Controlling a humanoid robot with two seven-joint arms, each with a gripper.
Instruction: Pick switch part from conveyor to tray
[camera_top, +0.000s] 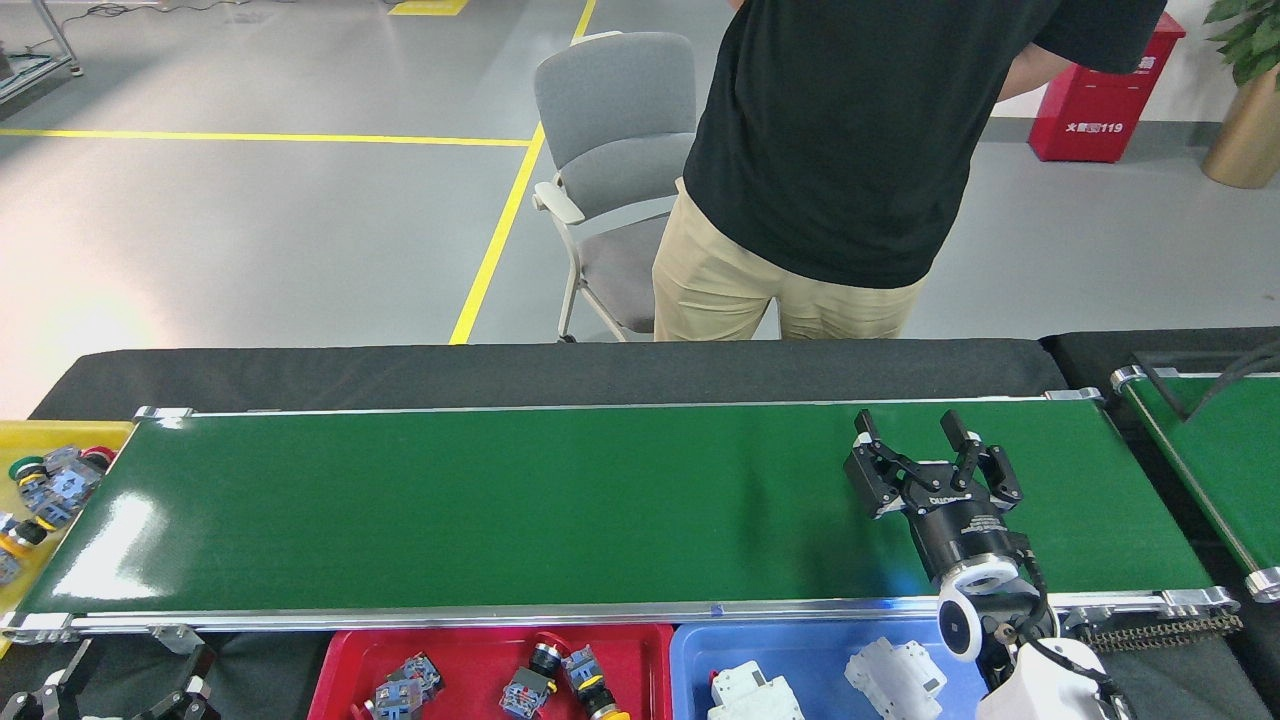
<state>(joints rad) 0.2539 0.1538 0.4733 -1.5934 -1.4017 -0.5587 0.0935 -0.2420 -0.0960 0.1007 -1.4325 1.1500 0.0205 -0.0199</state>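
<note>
Above the right end of the conveyor, the right claw hangs with fingers spread, gripping nothing. The belt surface carries no part. Switch parts lie in the red tray; 2 white parts lie in the blue tray.

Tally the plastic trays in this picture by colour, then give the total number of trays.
Red plastic tray: 1
Blue plastic tray: 1
Yellow plastic tray: 1
Total: 3
All three sit beside the long glossy dark-green conveyor belt, which carries no parts right now.
</note>
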